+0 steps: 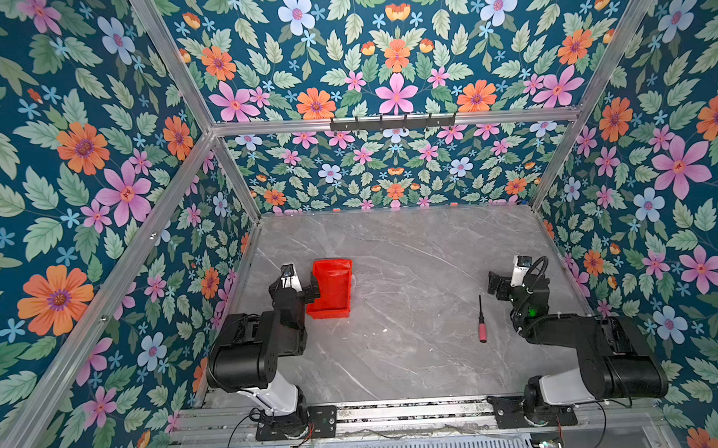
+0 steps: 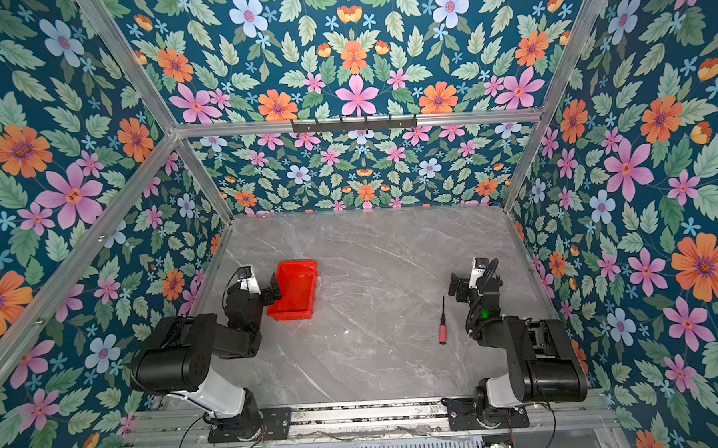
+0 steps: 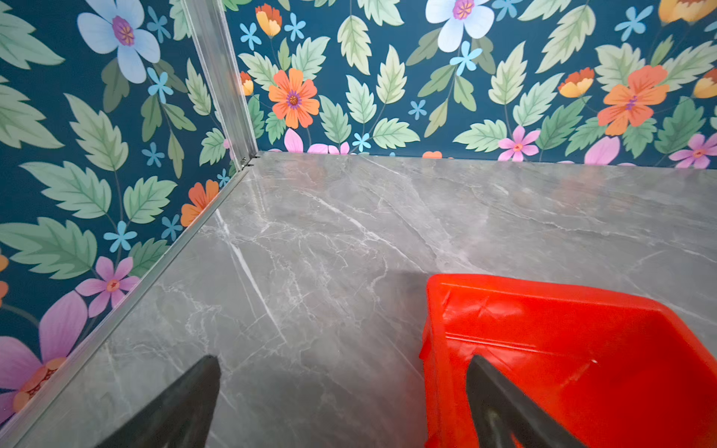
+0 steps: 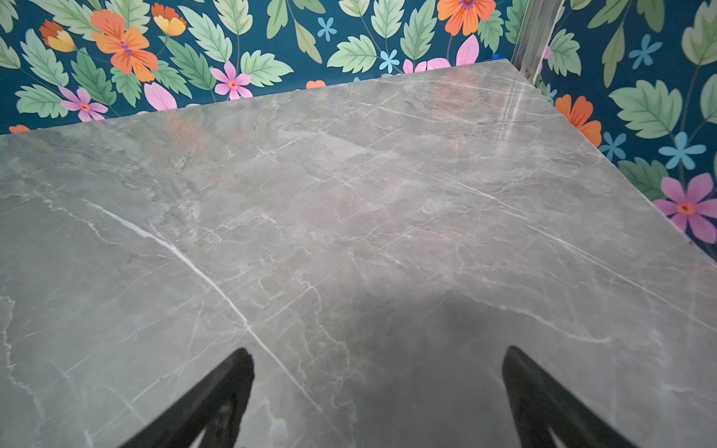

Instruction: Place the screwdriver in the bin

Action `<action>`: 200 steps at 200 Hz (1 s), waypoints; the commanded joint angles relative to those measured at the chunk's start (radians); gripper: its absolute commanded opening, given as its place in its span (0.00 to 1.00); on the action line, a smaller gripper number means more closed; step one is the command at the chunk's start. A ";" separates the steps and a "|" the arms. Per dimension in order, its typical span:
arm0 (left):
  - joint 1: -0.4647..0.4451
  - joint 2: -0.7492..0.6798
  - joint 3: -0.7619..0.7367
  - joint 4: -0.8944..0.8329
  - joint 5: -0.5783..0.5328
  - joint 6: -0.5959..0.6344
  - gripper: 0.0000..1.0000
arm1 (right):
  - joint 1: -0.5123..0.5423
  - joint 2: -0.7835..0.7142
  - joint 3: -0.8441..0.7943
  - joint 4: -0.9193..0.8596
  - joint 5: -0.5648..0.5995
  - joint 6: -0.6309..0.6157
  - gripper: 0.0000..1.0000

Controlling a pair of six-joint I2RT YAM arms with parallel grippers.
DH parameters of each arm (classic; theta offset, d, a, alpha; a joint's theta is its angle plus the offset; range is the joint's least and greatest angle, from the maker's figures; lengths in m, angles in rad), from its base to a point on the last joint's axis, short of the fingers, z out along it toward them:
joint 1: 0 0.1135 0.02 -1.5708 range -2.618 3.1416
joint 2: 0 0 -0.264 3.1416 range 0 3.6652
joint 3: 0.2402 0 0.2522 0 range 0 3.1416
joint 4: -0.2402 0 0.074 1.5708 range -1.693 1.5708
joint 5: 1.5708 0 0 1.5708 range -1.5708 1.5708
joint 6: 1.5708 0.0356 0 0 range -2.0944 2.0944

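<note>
we see the screwdriver (image 1: 481, 320) lying flat on the table (image 1: 412, 239), right of centre, its handle toward the near edge and its shaft pointing to the back. it is outside the bin (image 1: 331, 290), which stands well apart on the left. our left gripper (image 3: 343, 362) is spread wide, one finger over the bin's edge. our right gripper (image 4: 377, 351) is also wide, holding nothing, near the screwdriver.
</note>
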 commanded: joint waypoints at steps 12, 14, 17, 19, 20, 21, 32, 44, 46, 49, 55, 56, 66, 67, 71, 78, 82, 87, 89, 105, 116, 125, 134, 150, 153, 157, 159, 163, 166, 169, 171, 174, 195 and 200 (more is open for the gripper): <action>0.001 -0.001 0.000 0.010 0.004 -0.005 1.00 | 0.001 0.000 0.006 0.042 0.008 0.009 0.99; 0.000 -0.001 -0.001 0.010 0.004 -0.005 1.00 | 0.000 0.000 0.005 0.042 0.008 0.009 0.99; 0.001 -0.001 0.000 0.010 0.004 -0.005 1.00 | 0.000 0.000 0.006 0.042 0.008 0.008 0.99; 0.001 -0.001 -0.001 0.010 0.004 -0.006 1.00 | 0.001 0.000 0.005 0.042 0.008 0.008 0.99; 0.001 -0.001 0.000 0.010 0.004 -0.005 1.00 | 0.000 -0.001 0.006 0.042 0.008 0.008 0.99; 0.001 -0.001 0.000 0.010 0.004 -0.005 1.00 | 0.001 -0.001 0.005 0.042 0.008 0.008 0.99; 0.001 -0.001 0.000 0.010 0.004 -0.005 1.00 | 0.000 0.000 0.005 0.042 0.008 0.009 0.99; 0.001 -0.001 0.000 0.010 0.004 -0.005 1.00 | 0.000 -0.001 0.006 0.041 0.008 0.009 0.99; 0.000 -0.001 0.000 0.010 0.004 -0.005 1.00 | 0.001 -0.001 0.006 0.042 0.008 0.009 0.99; 0.001 -0.001 0.000 0.010 0.004 -0.005 1.00 | 0.000 0.000 0.006 0.042 0.008 0.009 0.99; 0.001 -0.001 -0.001 0.010 0.004 -0.006 1.00 | 0.001 -0.001 0.006 0.041 0.008 0.009 0.99; 0.001 -0.001 0.000 0.010 0.004 -0.005 1.00 | 0.000 -0.001 0.005 0.041 0.008 0.009 0.99; 0.000 -0.001 0.000 0.010 0.004 -0.006 1.00 | 0.001 0.000 0.006 0.042 0.008 0.008 0.99; 0.000 -0.001 0.000 0.010 0.004 -0.005 1.00 | 0.001 0.000 0.005 0.042 0.008 0.009 0.99; 0.001 -0.001 0.000 0.010 0.004 -0.006 1.00 | 0.000 0.000 0.005 0.042 0.008 0.009 0.99; 0.001 -0.001 0.000 0.010 0.004 -0.005 1.00 | 0.000 0.000 0.005 0.042 0.008 0.009 0.99; 0.001 -0.001 0.000 0.010 0.004 -0.005 1.00 | 0.001 0.000 0.005 0.042 0.008 0.009 0.99; 0.001 -0.002 0.000 0.010 0.004 -0.006 1.00 | 0.001 0.000 0.006 0.042 0.008 0.008 0.99; 0.001 -0.001 0.000 0.010 0.004 -0.005 1.00 | 0.000 -0.001 0.005 0.042 0.008 0.008 0.99; 0.001 -0.001 -0.001 0.010 0.004 -0.005 1.00 | 0.001 -0.001 0.005 0.041 0.008 0.008 0.99; 0.001 -0.001 0.000 0.010 0.004 -0.005 1.00 | 0.001 0.000 0.006 0.042 0.008 0.009 0.99; 0.001 -0.001 0.000 0.010 0.004 -0.005 1.00 | 0.001 -0.001 0.005 0.042 0.008 0.008 0.99; 0.001 -0.001 0.000 0.010 0.004 -0.006 1.00 | 0.001 0.000 0.005 0.042 0.007 0.008 0.99; 0.000 -0.001 -0.001 0.011 0.004 -0.005 1.00 | 0.000 0.000 0.003 0.047 0.007 0.009 0.99; 0.001 -0.002 -0.001 0.013 0.004 -0.005 1.00 | 0.001 -0.002 0.003 0.047 0.006 0.010 0.99; 0.000 -0.003 -0.004 0.015 0.000 -0.004 1.00 | 0.001 -0.002 0.002 0.049 0.007 0.010 0.99; 0.000 -0.004 -0.004 0.018 -0.003 -0.003 1.00 | 0.001 -0.003 0.001 0.052 0.009 0.010 0.99; -0.001 -0.007 -0.005 0.019 -0.005 -0.002 1.00 | 0.000 -0.006 -0.002 0.056 0.013 0.013 0.99; -0.001 -0.010 -0.006 0.018 -0.004 -0.001 1.00 | 0.000 -0.010 -0.005 0.059 0.016 0.013 0.99; -0.002 -0.017 -0.007 0.016 -0.003 0.000 1.00 | 0.000 -0.016 -0.009 0.059 0.020 0.014 0.99; -0.002 -0.021 -0.008 0.014 -0.003 0.000 1.00 | 0.000 -0.021 -0.011 0.058 0.022 0.016 0.99; -0.003 -0.026 -0.010 0.011 -0.002 0.000 1.00 | 0.000 -0.031 -0.013 0.054 0.024 0.018 0.99; -0.010 -0.101 -0.016 -0.041 -0.022 0.003 1.00 | 0.001 -0.151 -0.009 -0.062 0.030 0.020 0.99; -0.013 -0.124 -0.013 -0.067 -0.024 0.006 1.00 | 0.001 -0.193 -0.005 -0.111 0.029 0.020 0.99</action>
